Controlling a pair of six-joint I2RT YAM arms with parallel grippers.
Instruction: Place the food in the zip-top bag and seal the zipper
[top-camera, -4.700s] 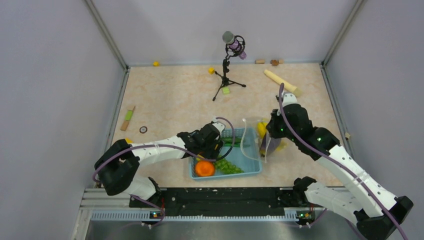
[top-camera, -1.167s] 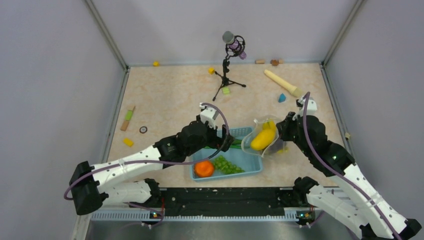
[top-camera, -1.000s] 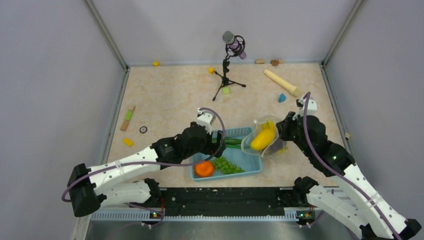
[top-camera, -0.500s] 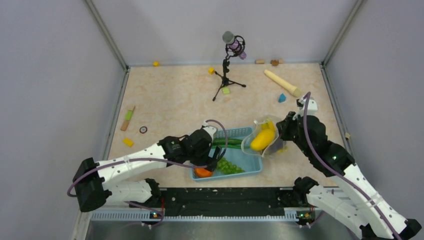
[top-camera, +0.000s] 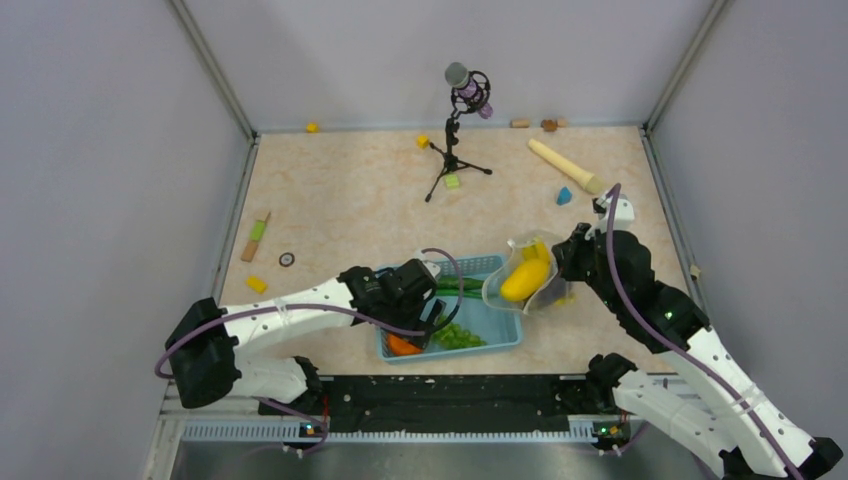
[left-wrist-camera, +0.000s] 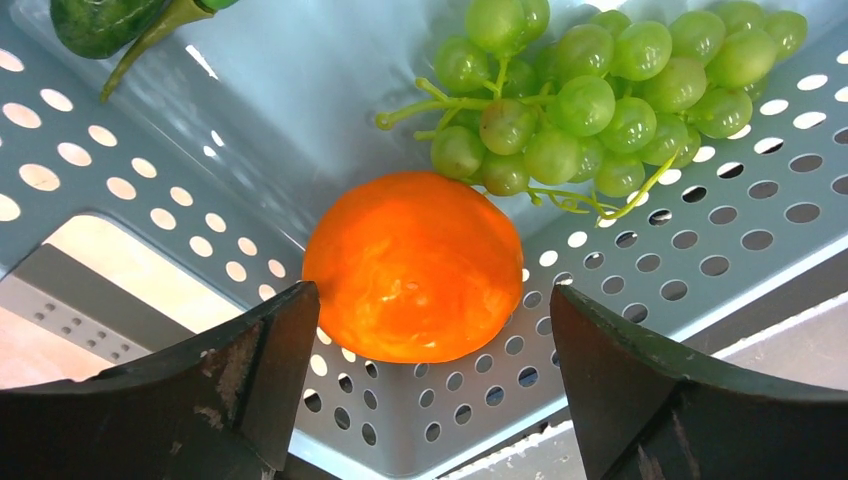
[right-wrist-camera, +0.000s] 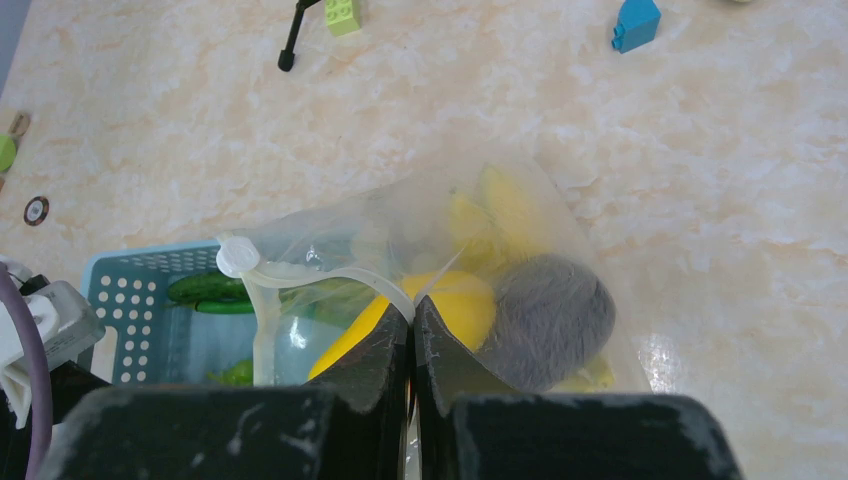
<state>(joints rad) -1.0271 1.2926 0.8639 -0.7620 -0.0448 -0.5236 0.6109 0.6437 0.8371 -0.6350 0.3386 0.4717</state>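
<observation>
Orange (left-wrist-camera: 413, 265) glossy, round, betw. spread L gripper (left-wrist-camera: 430, 305); bag (right-wrist-camera: 575, 225) blur poss. eggplant (right-wrist-camera: 552, 320).

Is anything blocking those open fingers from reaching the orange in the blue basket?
Nothing visible. The left fingers stand open on either side of the orange, with bare gaps between. The grapes lie beyond it, out of the path.

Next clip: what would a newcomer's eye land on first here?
The bright orange sits in the near-left corner of the blue basket. The open left gripper has a finger on either side of it, and green grapes lie beside it. At the basket's right end, the shut right gripper pinches the clear bag by its mouth, with yellow fruit inside.
</observation>
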